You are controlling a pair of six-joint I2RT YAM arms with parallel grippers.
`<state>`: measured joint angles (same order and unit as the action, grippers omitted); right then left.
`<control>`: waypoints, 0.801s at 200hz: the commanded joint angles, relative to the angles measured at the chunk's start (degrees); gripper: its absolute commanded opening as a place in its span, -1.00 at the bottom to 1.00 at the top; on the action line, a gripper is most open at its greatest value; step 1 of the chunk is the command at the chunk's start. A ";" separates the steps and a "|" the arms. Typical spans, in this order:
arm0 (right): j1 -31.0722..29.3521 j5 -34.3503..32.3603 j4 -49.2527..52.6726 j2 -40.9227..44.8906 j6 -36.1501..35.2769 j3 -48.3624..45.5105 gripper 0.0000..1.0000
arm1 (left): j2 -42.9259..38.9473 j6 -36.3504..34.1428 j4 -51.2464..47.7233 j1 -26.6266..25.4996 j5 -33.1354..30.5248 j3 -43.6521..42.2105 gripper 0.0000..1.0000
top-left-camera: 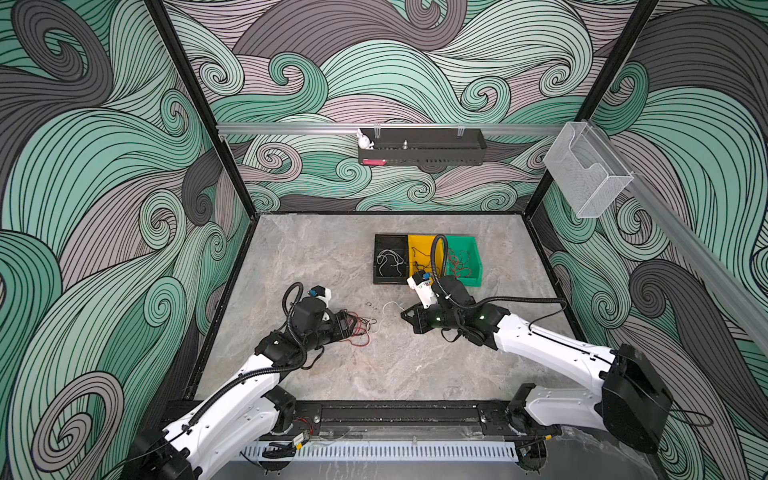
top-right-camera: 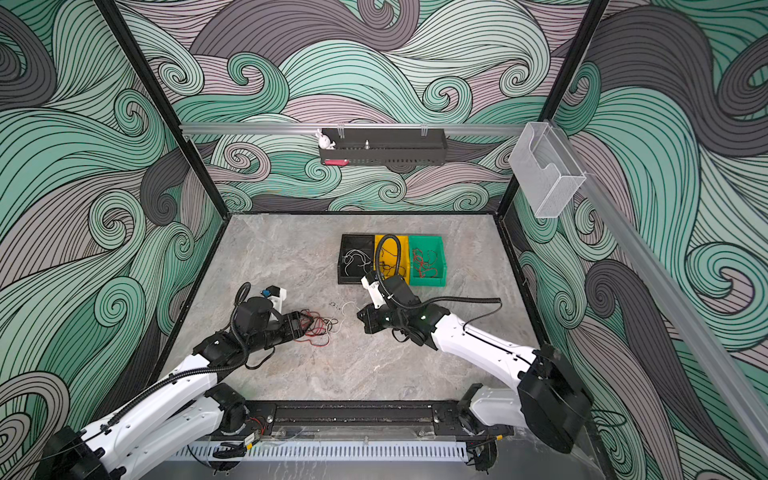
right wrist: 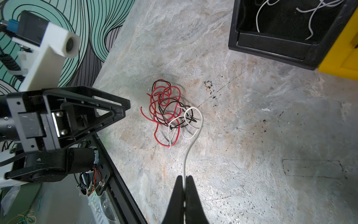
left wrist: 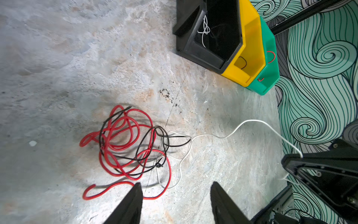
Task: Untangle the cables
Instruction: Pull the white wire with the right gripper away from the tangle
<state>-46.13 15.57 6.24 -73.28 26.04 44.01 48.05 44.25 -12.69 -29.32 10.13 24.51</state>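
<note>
Right claw (right wrist: 185,181) pinched shut on white cable (right wrist: 184,164) trailing from red-black tangle (right wrist: 164,108); left claw (left wrist: 176,187) open near tangle.

the walls (top-left-camera: 374,62) carry a print of big swirling waves in mint green, pale mauve and dark grey, all lined in black. black posts (top-left-camera: 192,83) stand in the back corners. a silver rail (top-left-camera: 291,129) crosses the back wall, and a black shelf (top-left-camera: 432,149) hangs from it with a small white rabbit figure (top-left-camera: 364,140) at its left end. a silver wire mesh box (top-left-camera: 586,174) hangs on the right wall. the table top (top-left-camera: 311,257) is grey marbled stone with rusty patches and a few dark specks (left wrist: 166,93).
</note>
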 commanded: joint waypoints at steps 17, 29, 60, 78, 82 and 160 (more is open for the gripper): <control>-0.63 3.66 -1.03 3.59 1.28 2.32 -1.00 | 8.91 0.30 6.96 -0.47 4.67 0.59 0.18; -0.63 3.87 -0.88 4.91 1.38 2.71 -1.00 | 11.32 0.13 8.92 -0.56 5.07 0.45 0.18; -0.63 3.04 0.91 9.14 0.68 3.84 -1.00 | 16.61 -0.30 11.37 -0.74 4.38 0.01 0.15; -0.67 1.99 2.48 10.96 0.03 4.52 -1.00 | 18.46 -0.57 11.52 -0.74 3.45 -0.10 0.15; -0.63 1.65 2.93 11.30 -0.17 4.66 -1.00 | 18.81 -0.55 11.59 -0.74 3.22 -0.16 0.14; 3.21 -5.95 10.52 19.30 -4.36 6.17 -1.00 | 23.62 -0.39 12.07 -0.74 -1.38 -2.09 0.09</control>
<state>-45.21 12.88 13.65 -56.40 23.75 48.36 70.35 44.21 -1.39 -29.76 11.11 23.24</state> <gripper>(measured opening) 0.050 0.549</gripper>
